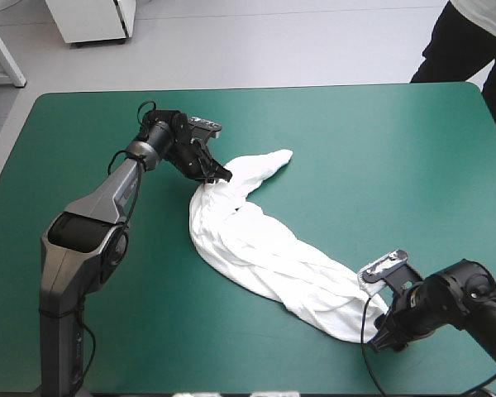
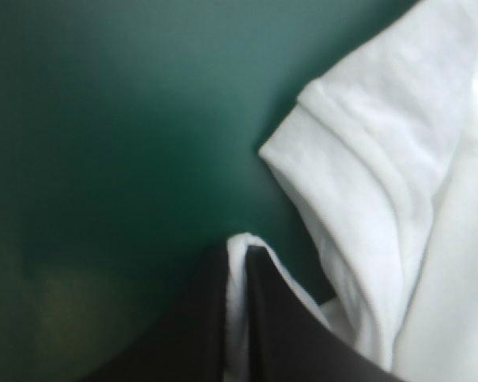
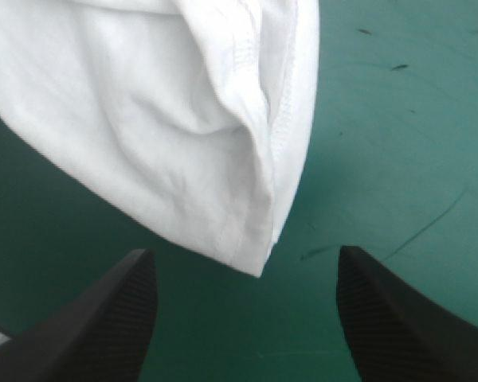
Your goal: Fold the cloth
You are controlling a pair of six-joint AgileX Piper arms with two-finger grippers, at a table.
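One T-shirt (image 1: 256,248) lies roped across the bench (image 1: 397,149) from 12 to 5 o'clock; my wrist views show my left claw (image 2: 237,259) pinching a fold, my right claw (image 3: 245,256) wide before its hem.

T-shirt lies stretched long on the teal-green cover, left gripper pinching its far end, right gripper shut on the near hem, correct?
No: the right gripper is open. The right wrist view shows its fingers apart, the T-shirt hem ahead of them, ungripped. The rest holds: the left gripper is shut on the far end.
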